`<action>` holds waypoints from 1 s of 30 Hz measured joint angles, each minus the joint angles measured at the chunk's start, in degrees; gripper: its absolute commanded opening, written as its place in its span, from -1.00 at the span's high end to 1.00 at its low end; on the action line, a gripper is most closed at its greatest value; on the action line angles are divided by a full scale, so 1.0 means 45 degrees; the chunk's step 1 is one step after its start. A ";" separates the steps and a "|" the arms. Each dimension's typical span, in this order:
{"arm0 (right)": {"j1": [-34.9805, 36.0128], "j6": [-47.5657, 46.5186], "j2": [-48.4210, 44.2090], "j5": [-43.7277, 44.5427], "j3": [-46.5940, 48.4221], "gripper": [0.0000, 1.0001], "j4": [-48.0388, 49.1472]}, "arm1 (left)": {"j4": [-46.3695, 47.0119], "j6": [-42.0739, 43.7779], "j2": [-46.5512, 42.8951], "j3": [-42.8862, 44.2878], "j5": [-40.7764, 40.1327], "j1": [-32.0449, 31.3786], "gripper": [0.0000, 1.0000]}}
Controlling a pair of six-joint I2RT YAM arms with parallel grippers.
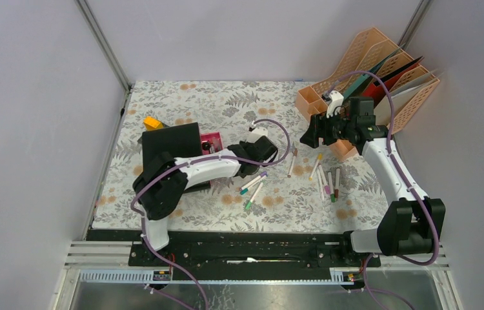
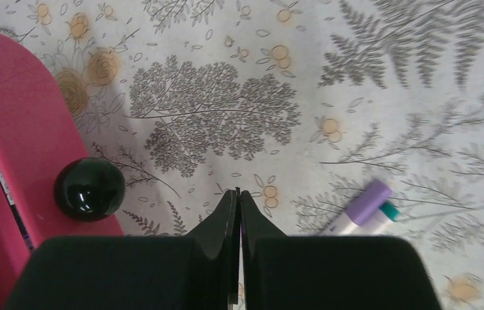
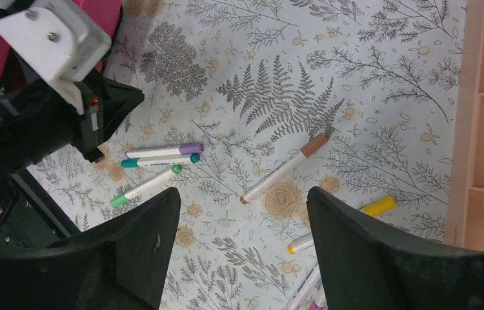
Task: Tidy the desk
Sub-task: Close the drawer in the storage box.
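The desk [image 1: 226,103] is covered in pale fern-print cloth, and several markers lie loose on it. My left gripper [image 1: 247,169] is shut and empty, low over the cloth [image 2: 239,116]; its fingertips [image 2: 238,192] meet beside a purple-capped marker [image 2: 365,205] and a teal one. My right gripper [image 1: 307,135] is open and empty, hovering above the desk [image 3: 355,77]. Between and beyond its fingers [image 3: 242,194] lie a brown-capped marker [image 3: 284,168], a yellow marker [image 3: 362,213] and a green one [image 3: 146,186]. More markers [image 1: 326,184] lie at centre right.
A black box with its pink drawer open sits left of centre; the drawer edge [image 2: 7,129] carries a glossy black ball [image 2: 90,188]. A small orange object [image 1: 153,122] lies behind. A peach organizer [image 1: 310,103] and file rack [image 1: 388,77] stand back right.
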 measured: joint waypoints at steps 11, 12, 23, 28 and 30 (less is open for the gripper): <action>-0.0155 0.0010 0.0049 -0.0005 -0.0005 -0.58 0.0000 | -0.0578 -0.0053 0.1117 0.0010 -0.2584 0.0078 0.23; -0.0175 0.0010 0.0049 -0.0010 -0.0005 -0.58 0.0000 | -0.0631 -0.0068 0.1117 0.0005 -0.2817 0.0097 0.17; -0.0272 0.0005 0.0185 -0.0053 -0.0010 -0.59 0.0000 | -0.1263 -0.0374 0.1103 -0.0141 -0.4537 0.0675 -0.16; -0.0316 0.0005 0.0238 -0.0097 -0.0029 -0.59 -0.0005 | -0.1452 -0.0447 0.0923 -0.0413 -0.4721 0.0957 -0.18; -0.0330 0.0005 0.0243 -0.0146 -0.0029 -0.59 0.0000 | -0.1447 -0.0525 0.0772 -0.0563 -0.4658 0.1073 -0.19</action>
